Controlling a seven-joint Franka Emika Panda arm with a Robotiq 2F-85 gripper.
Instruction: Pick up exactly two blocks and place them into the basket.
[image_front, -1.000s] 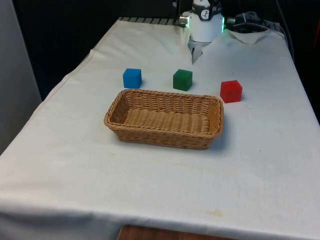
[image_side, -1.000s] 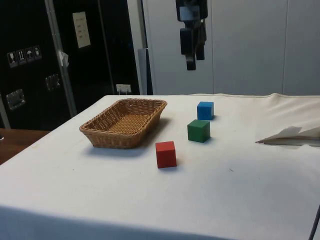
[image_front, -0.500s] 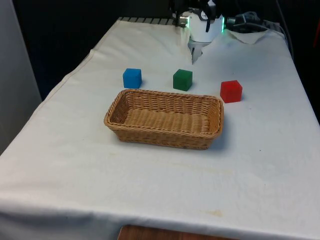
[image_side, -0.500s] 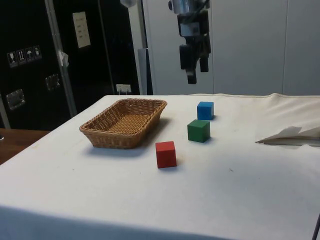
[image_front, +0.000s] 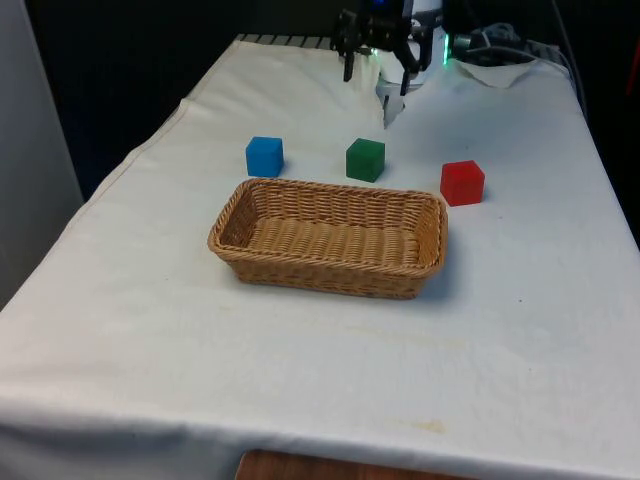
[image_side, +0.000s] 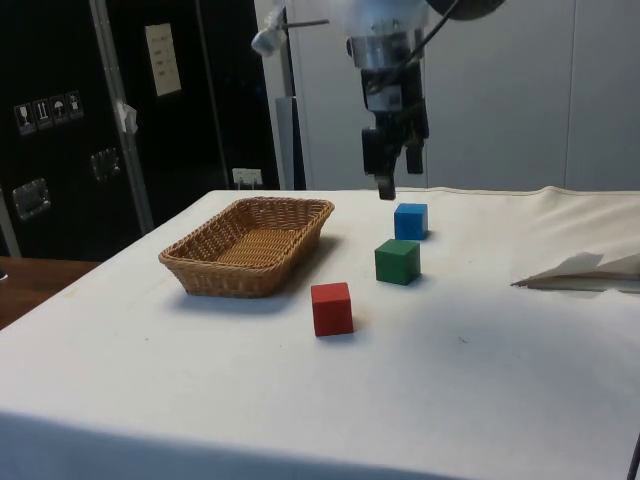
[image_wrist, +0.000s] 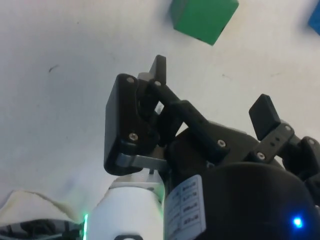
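side view: end effector hanging open and holding nothing, above the blue block. wicker basket with nothing in it; blue, green block and red block all sitting on the counter beside it.

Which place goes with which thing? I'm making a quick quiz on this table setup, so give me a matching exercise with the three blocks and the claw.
Things:
1. blue block
2. green block
3. red block
4. claw

Places:
A. nearest the basket's corner on the front view's right
B. in the air, open, holding nothing
C. middle of the row
D. row's end on the front view's left

Pairs: 1-D, 2-C, 3-A, 4-B
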